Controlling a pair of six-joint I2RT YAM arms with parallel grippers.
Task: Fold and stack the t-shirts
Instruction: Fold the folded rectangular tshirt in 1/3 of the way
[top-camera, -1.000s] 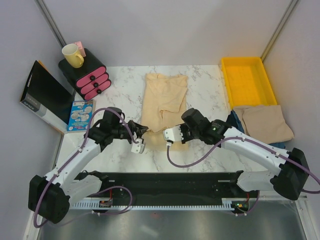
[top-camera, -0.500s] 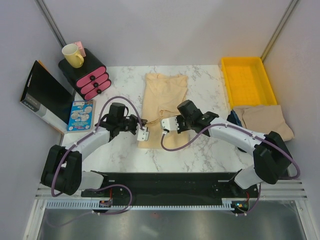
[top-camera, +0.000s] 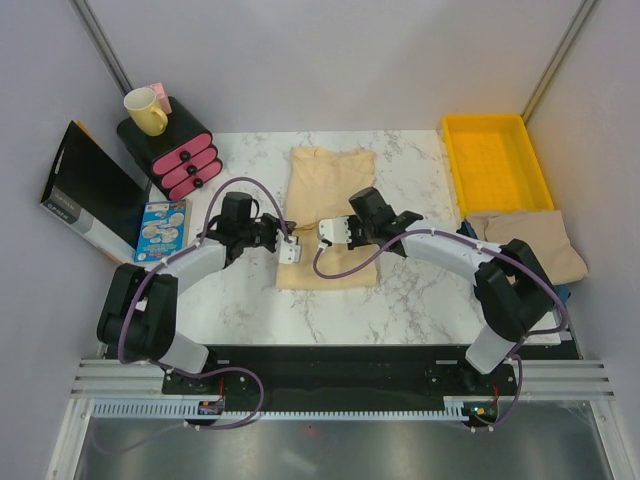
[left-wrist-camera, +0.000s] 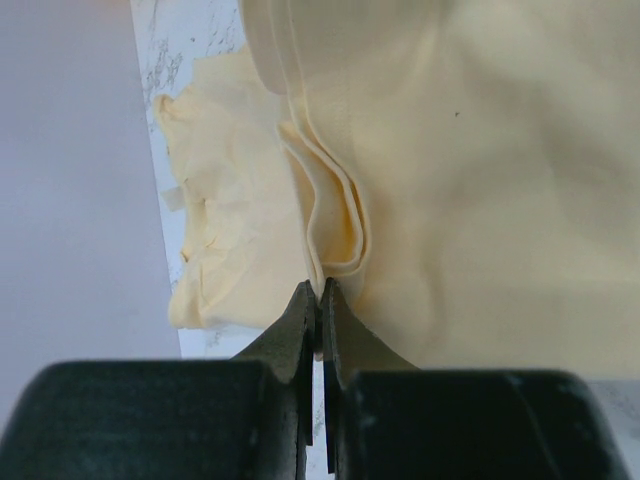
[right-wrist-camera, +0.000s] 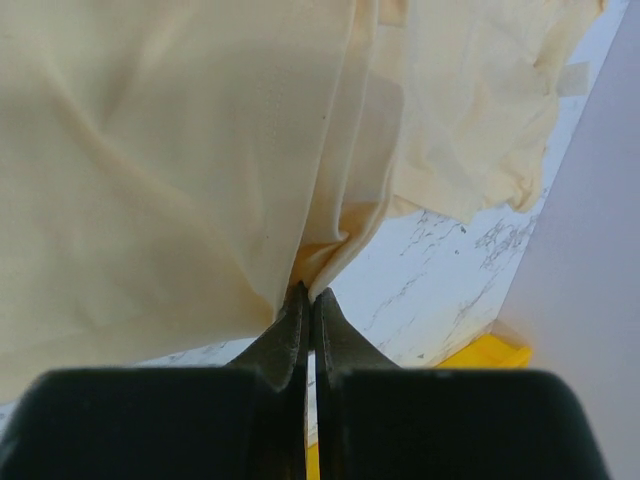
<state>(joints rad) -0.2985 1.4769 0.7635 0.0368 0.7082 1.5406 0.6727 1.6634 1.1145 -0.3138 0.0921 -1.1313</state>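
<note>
The white marble table (top-camera: 420, 290) carries a cream t-shirt (top-camera: 330, 180), laid lengthwise under the left gripper (top-camera: 290, 250) and right gripper (top-camera: 325, 232) and reaching well beyond them. Far right of the right gripper and further back sits a yellow tray (top-camera: 497, 165). A folded t-shirt (top-camera: 530, 245) lies directly right. Left of the left gripper are a blue booklet (top-camera: 160, 230) and, further back, pink drawers (top-camera: 180, 160).

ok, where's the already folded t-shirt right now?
Top view, right side: the folded t-shirt lies at the right edge of the table, just nearer the arms than the yellow tray and well right of the centre t-shirt.
</note>
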